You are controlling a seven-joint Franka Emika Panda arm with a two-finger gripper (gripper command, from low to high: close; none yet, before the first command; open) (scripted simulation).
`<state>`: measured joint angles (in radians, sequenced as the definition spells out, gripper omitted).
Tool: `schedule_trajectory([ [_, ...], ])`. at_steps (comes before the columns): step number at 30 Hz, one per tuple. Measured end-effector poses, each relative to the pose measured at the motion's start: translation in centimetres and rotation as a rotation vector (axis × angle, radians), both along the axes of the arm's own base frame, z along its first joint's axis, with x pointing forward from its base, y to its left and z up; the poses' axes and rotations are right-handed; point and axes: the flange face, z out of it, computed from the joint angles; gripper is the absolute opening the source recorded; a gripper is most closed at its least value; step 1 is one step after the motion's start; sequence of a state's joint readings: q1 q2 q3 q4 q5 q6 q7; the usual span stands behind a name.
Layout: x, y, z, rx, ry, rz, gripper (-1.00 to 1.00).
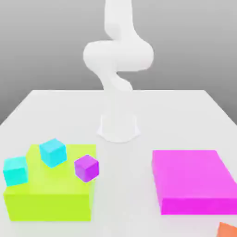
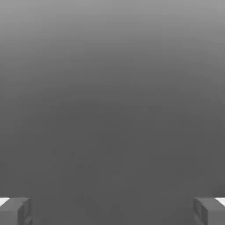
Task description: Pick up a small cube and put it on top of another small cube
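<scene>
The small orange-red cube (image 1: 227, 230) lies on the white table at the near edge, on the exterior view's right, cut off by the picture's corner. My gripper (image 2: 112, 211) is open: its two grey fingertips (image 2: 15, 211) stand far apart with nothing between them, facing plain grey background. The white arm (image 1: 118, 55) rises from its base (image 1: 118, 127) at the table's middle and bends upward out of the picture. A purple cube (image 1: 86, 167) and two cyan cubes (image 1: 53, 152) (image 1: 15, 171) of about the same size rest on a yellow-green block.
The low yellow-green block (image 1: 51, 196) sits near the front on the exterior view's left. A flat magenta block (image 1: 192, 180) lies on the right, just behind the orange-red cube. White table (image 1: 125, 185) stretches between the two blocks.
</scene>
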<state>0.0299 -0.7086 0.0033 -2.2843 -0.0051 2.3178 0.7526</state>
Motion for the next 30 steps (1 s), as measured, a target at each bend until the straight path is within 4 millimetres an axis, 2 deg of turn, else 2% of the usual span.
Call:
schedule_trajectory([
  [4,4.9,2.5,-4.3,-0.066,0.093,0.115,0.0],
  [8,9.0,5.4,-9.2,-0.127,0.18,0.232,0.0],
  [15,14.2,10.9,-19.2,-0.226,0.325,0.447,0.0],
  [20,16.1,15.8,-27.2,-0.292,0.424,0.622,0.0],
  [23,16.7,17.9,-32.3,-0.326,0.483,0.715,0.0],
  [26,16.8,20.1,-37.6,-0.357,0.541,0.811,0.0],
  [30,15.8,23.0,-44.8,-0.396,0.617,0.948,0.0],
])
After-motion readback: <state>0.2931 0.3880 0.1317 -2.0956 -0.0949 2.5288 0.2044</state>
